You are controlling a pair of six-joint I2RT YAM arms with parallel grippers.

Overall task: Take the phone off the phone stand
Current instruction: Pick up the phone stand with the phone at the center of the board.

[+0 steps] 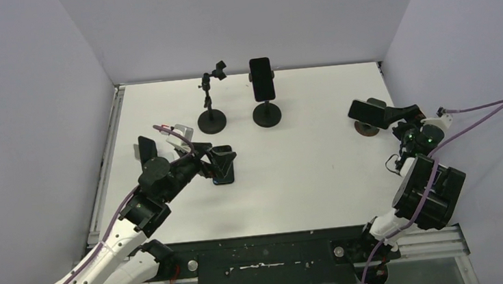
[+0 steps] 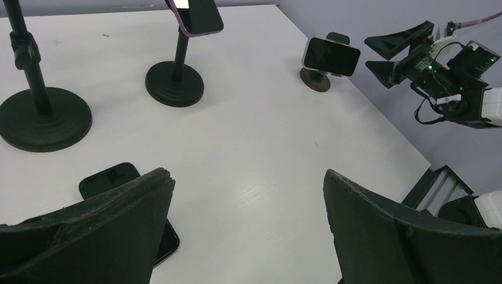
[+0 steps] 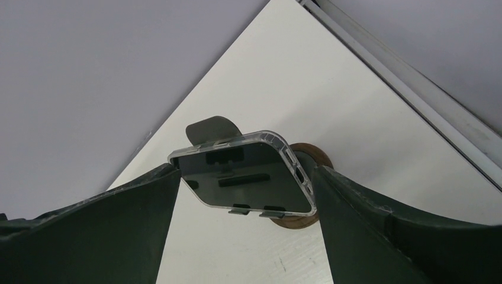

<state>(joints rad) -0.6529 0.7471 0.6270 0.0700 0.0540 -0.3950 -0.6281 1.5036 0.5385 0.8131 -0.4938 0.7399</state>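
The phone (image 3: 243, 177) sits on its little round stand (image 3: 311, 155), not taken off yet, between the wide-open, empty jaws of the right gripper (image 2: 370, 53), and the left gripper (image 2: 248, 177) is wide open and empty too.

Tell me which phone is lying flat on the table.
The dark phone by the left pincer; the tall-stand phone and the clear-cased phone by the right pincer are both mounted.
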